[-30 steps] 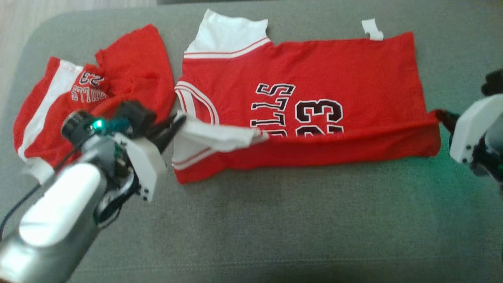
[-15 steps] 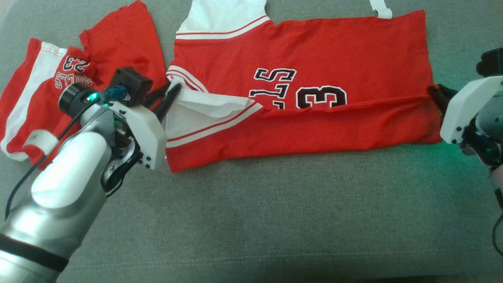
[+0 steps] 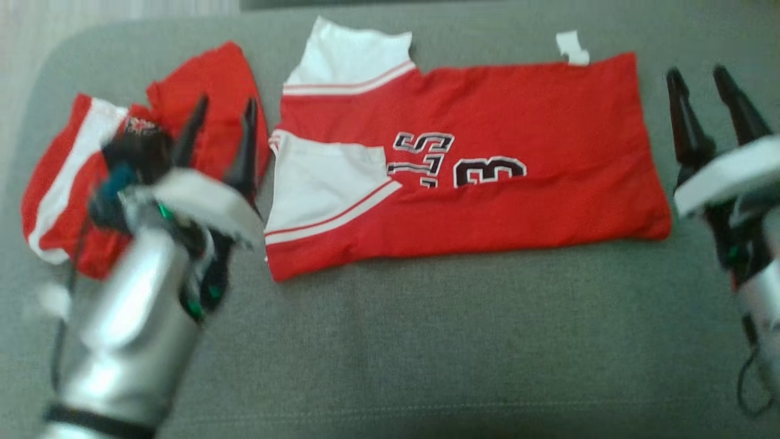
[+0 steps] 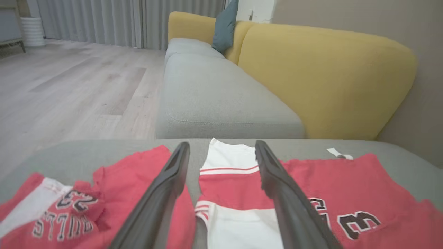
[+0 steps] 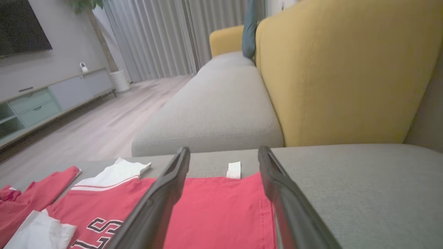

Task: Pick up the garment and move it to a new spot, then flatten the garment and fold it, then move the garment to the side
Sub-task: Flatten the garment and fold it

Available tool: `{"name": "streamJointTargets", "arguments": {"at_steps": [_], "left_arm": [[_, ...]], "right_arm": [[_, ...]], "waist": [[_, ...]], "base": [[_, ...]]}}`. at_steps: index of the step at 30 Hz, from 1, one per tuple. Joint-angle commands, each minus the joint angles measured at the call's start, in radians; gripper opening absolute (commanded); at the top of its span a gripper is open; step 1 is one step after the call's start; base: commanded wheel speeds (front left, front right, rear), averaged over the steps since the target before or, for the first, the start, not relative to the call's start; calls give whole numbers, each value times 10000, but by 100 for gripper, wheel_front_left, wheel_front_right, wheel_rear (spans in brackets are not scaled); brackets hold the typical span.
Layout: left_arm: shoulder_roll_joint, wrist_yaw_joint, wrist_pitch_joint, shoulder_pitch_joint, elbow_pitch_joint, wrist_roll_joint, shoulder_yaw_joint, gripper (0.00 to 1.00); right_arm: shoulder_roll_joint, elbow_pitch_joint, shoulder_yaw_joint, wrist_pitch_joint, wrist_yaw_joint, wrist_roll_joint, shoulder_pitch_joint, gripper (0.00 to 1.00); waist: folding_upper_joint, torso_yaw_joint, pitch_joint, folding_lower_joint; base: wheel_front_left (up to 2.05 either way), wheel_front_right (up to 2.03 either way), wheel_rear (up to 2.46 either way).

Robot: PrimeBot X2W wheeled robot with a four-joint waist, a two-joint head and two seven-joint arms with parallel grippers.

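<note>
Left tool (image 3: 224,107) is released, its two dark fingers spread wide and grasping nothing, raised over the red shorts (image 3: 213,73) just left of the jersey's collar end; its arm shows blurred in the head view. Right tool (image 3: 696,76) is likewise spread and empty, off the hem end of the jersey and clear of the cloth. The red jersey (image 3: 518,110) lies flat across the middle of the grey cushion (image 3: 426,341), collar end to the left and hem to the right, with its near long edge folded up over the front. That fold covers the lower part of the black, white-outlined print, so only the tops of the characters read: an "S" with parts of two letters before it, and a "3" with its neighbour hidden. White panels edged with red stripes sit at the collar end, one far and one near. A small white label (image 3: 573,47) sticks out from the far edge near the hem; no writing on it can be made out. The shorts lie crumpled beside the jersey, and in the left wrist view their print shows upside down as "23" with a word that appears to be "BULLS". Beyond the cushion stand a yellow sofa back (image 4: 328,79) and a teal pillow (image 4: 225,24).
</note>
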Motion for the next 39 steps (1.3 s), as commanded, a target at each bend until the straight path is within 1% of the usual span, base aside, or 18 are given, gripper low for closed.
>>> {"name": "streamJointTargets", "arguments": {"at_steps": [1, 4, 7, 8, 10, 12, 15, 21, 24, 27, 29, 31, 32, 39], "left_arm": [[-40, 288, -183, 531, -633, -193, 669, 100], [-532, 660, -250, 1572, -1353, -245, 1022, 100], [-1038, 1009, -258, 2617, -2228, 174, 1498, 100], [-1197, 1083, -259, 2975, -2451, 363, 1646, 100], [-1487, 1097, -260, 3629, -2739, 697, 1927, 100], [-1714, 1071, -261, 4172, -2928, 1044, 2265, 100], [-1983, 874, -262, 4767, -3043, 1482, 2644, 100], [-2258, 404, -263, 5260, -2780, 2096, 3063, 100], [-2319, 263, -263, 5208, -2496, 2262, 3209, 100], [-2346, 188, -263, 5002, -1881, 2427, 3185, 100], [-2355, 168, -263, 4798, -1301, 2478, 3124, 100], [-2364, 110, -263, 4534, -694, 2234, 3188, 100], [-2366, 160, -254, 4376, -365, 2220, 3183, 100], [-2274, 163, 197, 3283, 1591, 2238, 3068, 100]], "right_arm": [[97, -427, -103, -797, 39, -271, 610, 100], [269, -701, -310, -1649, 39, -964, 1365, 100], [558, -1153, -771, -2042, 39, -1733, 2178, 100], [679, -1347, -969, -2107, 39, -2029, 2447, 100], [997, -1802, -1338, -2178, 39, -2562, 2991, 100], [1357, -2264, -1712, -2206, 39, -3012, 3513, 100], [1847, -2840, -2250, -2220, 39, -3506, 4174, 100], [2540, -3560, -2722, -2225, 39, -4166, 4944, 100], [2734, -3730, -2781, -2225, 39, -4308, 5013, 100], [2811, -3812, -2798, -2226, 39, -4375, 4972, 100], [2825, -3851, -2793, -2226, 39, -4396, 4913, 100], [2820, -3879, -2781, -2226, 39, -4408, 4838, 100], [2828, -3893, -2781, -2226, 39, -4393, 4798, 100], [2836, -3934, -2763, -2226, 39, -4370, 4550, 100]], "waist": [[0, -30, -623, 0], [0, -30, -1030, 0], [0, -11, -1310, 0], [0, -11, -1363, 0], [0, -15, -1446, 0], [0, -24, -1482, 0], [0, -23, -1493, 0], [0, -80, -1394, 0], [0, -164, -1282, 0], [0, -266, -1164, 0], [0, -351, -1066, 0], [0, -447, -955, 0], [0, -497, -906, 0], [0, -772, -493, 0]], "base": [[0, 0, 0], [0, 0, 0], [0, 0, 0], [0, 0, 0], [0, 0, 0], [0, 0, 0], [0, 0, 0], [0, 0, 0], [0, 0, 0], [0, 0, 0], [0, 0, 0], [0, 0, 0], [0, 0, 0], [0, 0, 0]]}}
